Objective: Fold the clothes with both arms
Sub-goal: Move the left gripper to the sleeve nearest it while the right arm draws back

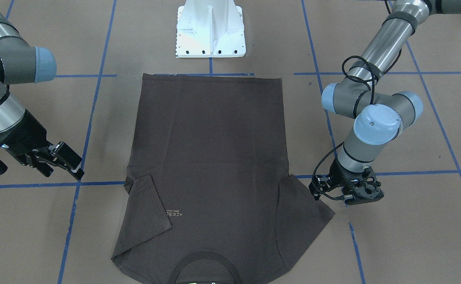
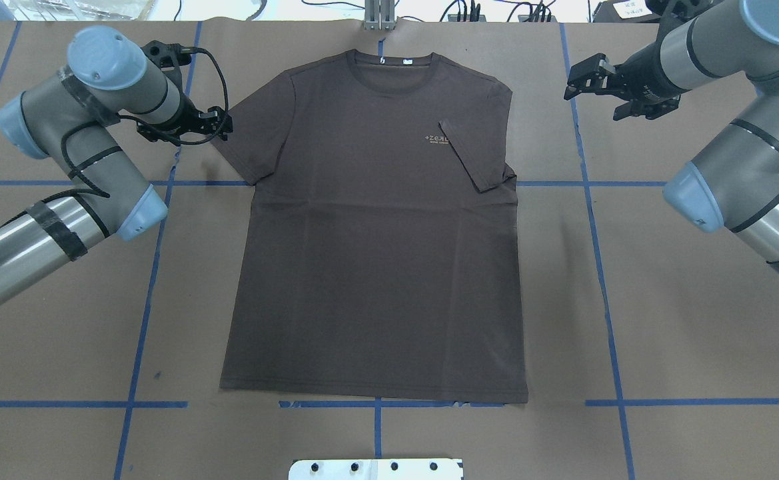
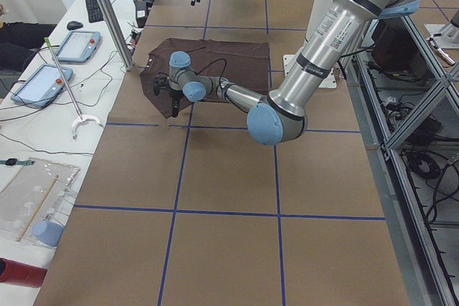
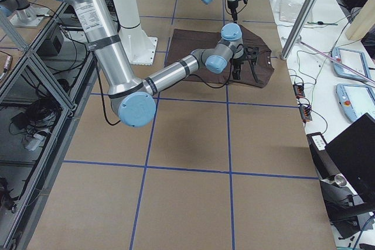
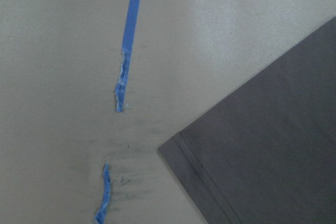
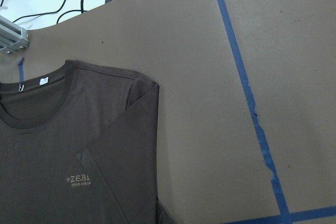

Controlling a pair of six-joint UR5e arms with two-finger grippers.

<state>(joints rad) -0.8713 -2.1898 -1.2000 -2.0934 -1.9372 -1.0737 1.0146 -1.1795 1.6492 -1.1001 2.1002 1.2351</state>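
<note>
At the tabletop (image 2: 696, 333) centre lies the dark brown T-shirt (image 2: 376, 267), flat, collar at 12 o'clock, pale "+ZEAL" lettering (image 2: 436, 139) beside a folded-in sleeve (image 2: 472, 157). At 2 o'clock hovers the right hand (image 2: 586, 80), fingers spread; at 10 o'clock the left hand (image 2: 219, 123), grip open.

The left arm (image 2: 16, 250) and right arm (image 2: 736, 180) are silver-grey tubes with blue joint caps (image 2: 99, 50), black cables (image 2: 216, 63), black fingers (image 1: 68, 154).
</note>
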